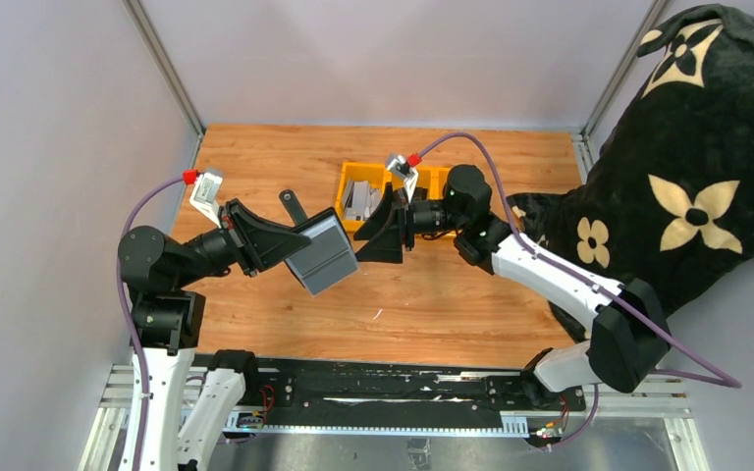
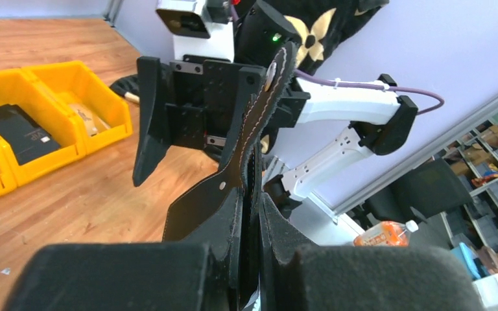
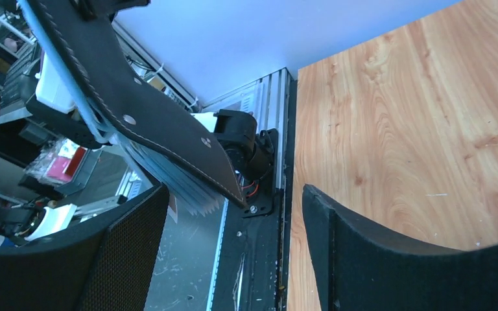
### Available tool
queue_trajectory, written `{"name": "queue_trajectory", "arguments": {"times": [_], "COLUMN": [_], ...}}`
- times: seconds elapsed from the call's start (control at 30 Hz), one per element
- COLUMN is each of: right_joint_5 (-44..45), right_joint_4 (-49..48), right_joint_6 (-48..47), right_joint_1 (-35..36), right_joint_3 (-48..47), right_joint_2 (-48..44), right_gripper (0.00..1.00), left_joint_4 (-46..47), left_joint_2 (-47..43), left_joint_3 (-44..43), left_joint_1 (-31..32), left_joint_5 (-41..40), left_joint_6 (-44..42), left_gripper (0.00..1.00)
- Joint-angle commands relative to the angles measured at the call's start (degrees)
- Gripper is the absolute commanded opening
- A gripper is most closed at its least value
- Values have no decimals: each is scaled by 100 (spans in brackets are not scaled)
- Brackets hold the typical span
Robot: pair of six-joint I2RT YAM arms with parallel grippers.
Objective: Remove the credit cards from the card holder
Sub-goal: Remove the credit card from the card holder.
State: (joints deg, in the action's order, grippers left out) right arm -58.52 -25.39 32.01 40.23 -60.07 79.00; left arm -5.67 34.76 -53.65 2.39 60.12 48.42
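Left wrist: card holder (image 2: pixel 201 207) edge-on, its grey inside hidden

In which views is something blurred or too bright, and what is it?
Left wrist: its own fingers at the bottom edge are soft and out of focus, while the card holder stitching is sharp. Right wrist: the wall is washed out to pale blue-white. Top external: evenly lit, sharp, no glare on the table.

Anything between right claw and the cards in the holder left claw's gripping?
No separate object. The open right claw faces the black leather fold-over card holder clamped in the left claw, only air between. From the right wrist view, the holder's own flap covers the pale grey-white plastic cards; just their edges show.
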Motion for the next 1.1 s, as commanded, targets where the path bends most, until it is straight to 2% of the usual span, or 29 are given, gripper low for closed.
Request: {"name": "queue_trajectory", "arguments": {"times": [0.0,0.17,0.4,0.67,0.83,1.07], "right_joint_5": [-552,-586,-77,731,648,843], "right_joint_4": [-1370,-1246,-966,-1144,-1552,-891], "right_joint_6": [557,300,144,116,272,-127], "right_joint_1": [204,558,722,765,963,1434], "right_joint_3": [340,542,465,125,-164,-601], "right_joint_2": [168,124,-72,-316,-296,-225], "right_gripper": [79,79,79,80,80,79], "left_joint_4": [370,321,287,256,209,163], "left_joint_2": [-18,-22,4,-40,-59,-66], "left_joint_3": [-178,-251,-298,-275,-231,-197], "left_joint_1": [-2,-2,0,0,-1,-2], "left_joint_5": [202,190,123,181,207,185], "left_joint_6": [316,315,317,435,427,389], "left_gripper": [0,0,0,0,0,0]}}
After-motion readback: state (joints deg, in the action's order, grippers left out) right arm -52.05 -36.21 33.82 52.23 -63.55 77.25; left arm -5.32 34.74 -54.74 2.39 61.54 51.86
